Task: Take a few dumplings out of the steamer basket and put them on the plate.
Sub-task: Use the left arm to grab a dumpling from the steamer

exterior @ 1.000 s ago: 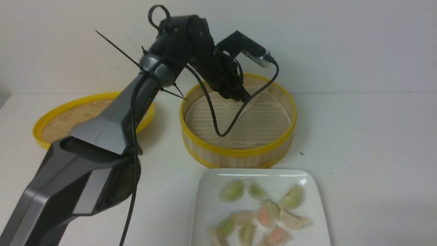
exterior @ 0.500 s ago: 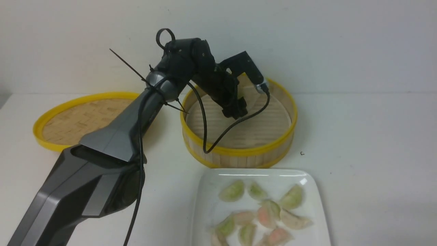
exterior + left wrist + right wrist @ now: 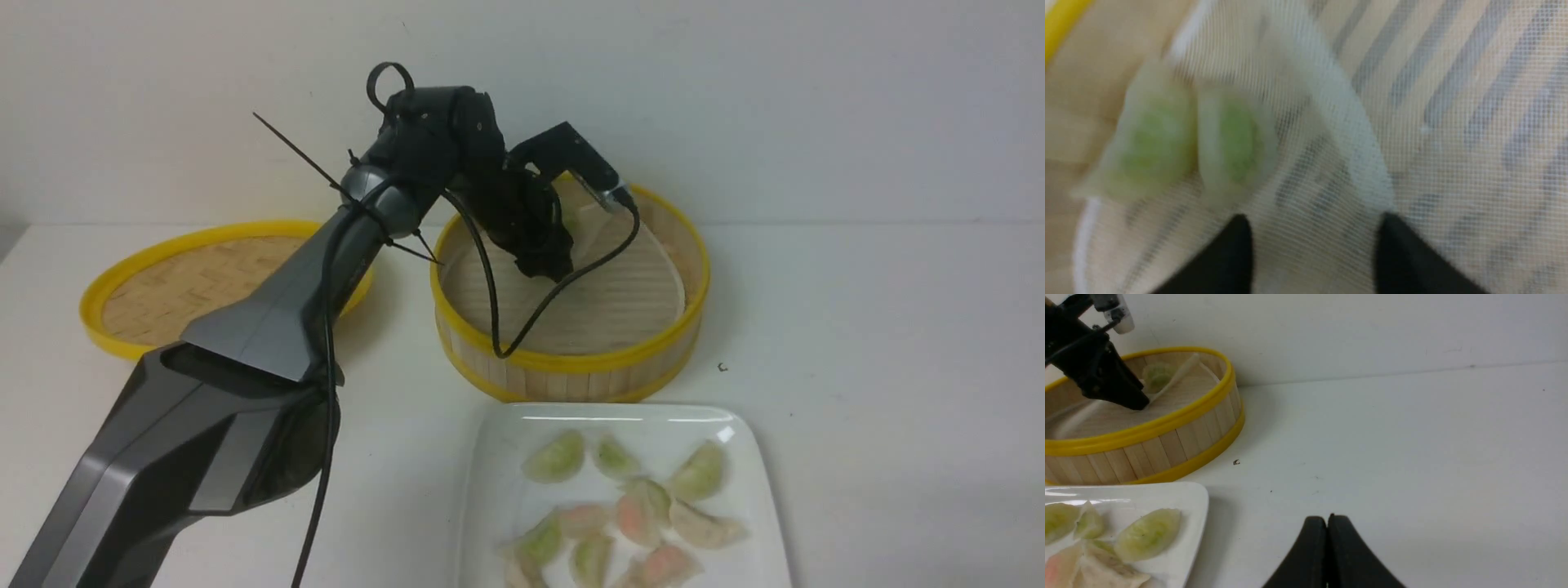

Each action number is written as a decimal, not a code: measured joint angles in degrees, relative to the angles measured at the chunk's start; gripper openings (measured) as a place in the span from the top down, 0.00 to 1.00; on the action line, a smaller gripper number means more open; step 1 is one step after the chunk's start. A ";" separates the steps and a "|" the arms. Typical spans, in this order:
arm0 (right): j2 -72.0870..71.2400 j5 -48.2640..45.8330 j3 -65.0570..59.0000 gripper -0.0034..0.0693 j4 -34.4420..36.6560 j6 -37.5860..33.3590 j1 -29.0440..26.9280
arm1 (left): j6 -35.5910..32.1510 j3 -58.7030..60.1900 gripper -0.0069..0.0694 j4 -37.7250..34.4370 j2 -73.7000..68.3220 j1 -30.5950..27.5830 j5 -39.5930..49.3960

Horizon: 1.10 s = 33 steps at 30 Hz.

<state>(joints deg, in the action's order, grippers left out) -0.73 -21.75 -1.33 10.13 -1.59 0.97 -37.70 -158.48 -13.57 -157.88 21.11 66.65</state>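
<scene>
From the front, the left gripper (image 3: 545, 263) reaches down inside the steamer basket (image 3: 571, 366), toward its back-left wall. Its fingers are too dark to read from here. The white liner (image 3: 629, 302) is lifted along its right edge. A woven lid (image 3: 147, 286) lies flat on the table (image 3: 882, 343) left of the basket, apart from it. The plate (image 3: 492, 490) sits just in front of the basket and holds several green dumplings (image 3: 555, 456) mixed with pink dumplings (image 3: 665, 563).

The left wrist camera shows the 2 black fingertips (image 3: 1237, 253) spread apart over the mesh liner, gripping nothing. 2 more green dumplings (image 3: 1235, 145) lie side by side, touching, just ahead of them by the basket wall. A raised fold of liner runs to one fingertip.

The right wrist camera shows the right gripper (image 3: 1327, 528) with its tips pressed together, empty, over bare table to the right of the plate and basket.
</scene>
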 joint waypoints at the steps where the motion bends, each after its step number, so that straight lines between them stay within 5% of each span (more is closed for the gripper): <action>1: 0.00 0.00 0.00 0.97 0.00 0.00 0.00 | 1.75 0.00 0.67 1.29 0.43 -0.70 2.50; 5: 0.00 -0.02 0.00 0.97 0.00 0.00 0.00 | 3.00 0.11 0.89 -1.03 1.45 -2.61 4.15; 20: 0.00 -0.07 0.00 0.97 0.00 0.00 0.00 | -4.66 0.11 0.91 -11.24 1.04 -3.40 -9.17; 25: 0.00 -0.07 0.00 0.97 0.00 0.00 0.00 | -13.79 0.13 0.80 -16.87 -1.92 -3.40 -9.84; 33: 0.00 -0.07 0.00 0.97 0.00 0.00 0.00 | -18.54 0.07 0.41 -19.84 -3.31 -3.29 -10.70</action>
<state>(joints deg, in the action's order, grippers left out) -0.73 -21.82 -1.33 10.13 -1.59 0.97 -56.23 -158.41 -33.41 -161.19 17.82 55.95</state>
